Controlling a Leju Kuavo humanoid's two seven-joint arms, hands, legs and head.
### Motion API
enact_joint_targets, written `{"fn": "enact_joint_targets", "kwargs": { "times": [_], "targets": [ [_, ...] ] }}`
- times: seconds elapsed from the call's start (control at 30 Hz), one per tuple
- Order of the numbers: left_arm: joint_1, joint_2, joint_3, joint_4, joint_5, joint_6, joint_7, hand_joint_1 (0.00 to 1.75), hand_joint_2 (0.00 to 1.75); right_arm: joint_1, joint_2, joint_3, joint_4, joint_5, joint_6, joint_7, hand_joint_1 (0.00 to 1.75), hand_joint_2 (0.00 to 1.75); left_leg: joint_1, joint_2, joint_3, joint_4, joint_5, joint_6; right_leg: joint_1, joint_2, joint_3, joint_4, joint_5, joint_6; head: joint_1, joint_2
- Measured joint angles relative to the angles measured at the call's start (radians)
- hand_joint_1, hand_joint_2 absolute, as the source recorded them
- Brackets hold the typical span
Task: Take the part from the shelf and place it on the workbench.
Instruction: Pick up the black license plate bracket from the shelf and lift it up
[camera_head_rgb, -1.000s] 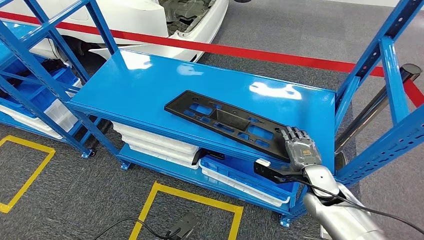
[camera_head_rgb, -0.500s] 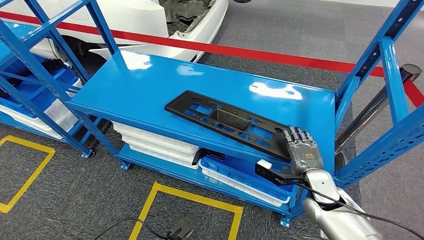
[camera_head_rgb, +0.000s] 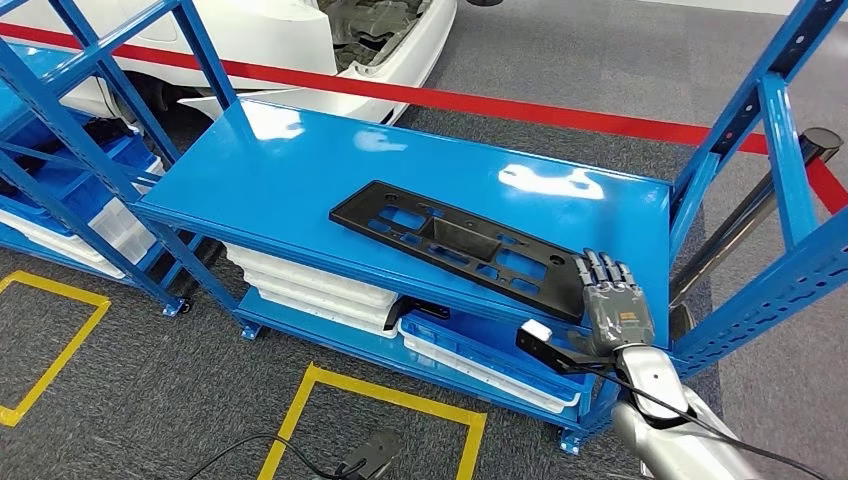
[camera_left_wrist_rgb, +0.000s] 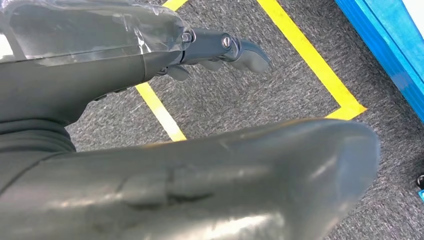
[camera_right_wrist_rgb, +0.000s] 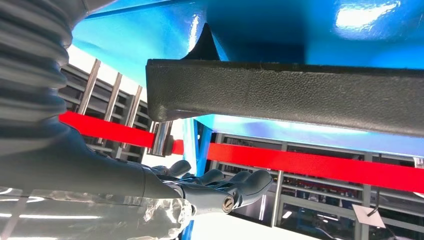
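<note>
Part (camera_head_rgb: 455, 245): flat, long black plastic panel with many rectangular cut-outs and a recessed pocket near its middle; lies slantwise on the top shelf board; no readable writing on it.
Part surface: fine grained texture, seen close up along its thick edge (camera_right_wrist_rgb: 280, 97) in the right wrist view.
Shelf (camera_head_rgb: 300, 170): glossy blue painted metal board carried on blue perforated uprights; light glares on it.
Right hand (camera_head_rgb: 615, 310): grey, fingers (camera_head_rgb: 600, 270) straight and spread, at the near right end of the part; holds nothing; whether the fingertips touch the part cannot be told.
Left hand (camera_left_wrist_rgb: 215, 47): dark fingers apart, nothing in them, above the floor.
Lower shelf: white trays (camera_head_rgb: 310, 285) stacked under the board.
Floor (camera_head_rgb: 150, 400): grey carpet with yellow tape squares (camera_head_rgb: 380, 395); a red barrier belt is strung above it.
Background: white car body (camera_head_rgb: 300, 30) behind the shelf.
</note>
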Motion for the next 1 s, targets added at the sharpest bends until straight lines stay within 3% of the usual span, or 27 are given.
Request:
{"fn": "enact_joint_targets", "kwargs": {
  "times": [0.2,0.67,1.0],
  "targets": [
    [0.000,0.000,-0.001,0.000,-0.003,0.000,0.000,0.00,0.00,0.002,0.000,-0.011,-0.003,-0.025,-0.006,-0.016,0.00,1.75,0.000,0.000,0.000,0.000,0.000,0.000,0.000,0.000,0.000,0.000,0.000,0.000,0.000,0.000],
    [0.000,0.000,-0.001,0.000,0.003,0.011,-0.001,0.00,0.00,-0.027,0.010,-0.054,-0.072,-0.236,-0.020,-0.118,0.00,1.75,0.000,0.000,0.000,0.000,0.000,0.000,0.000,0.000,0.001,0.000,0.000,0.000,0.000,0.000],
    [0.000,0.000,-0.001,0.000,0.003,0.012,-0.002,0.00,0.00,-0.037,0.014,-0.054,-0.159,-0.307,0.006,-0.118,0.00,1.75,0.000,0.000,0.000,0.000,0.000,0.000,0.000,0.000,0.000,0.000,0.000,0.000,0.000,0.000]
  ]
}}
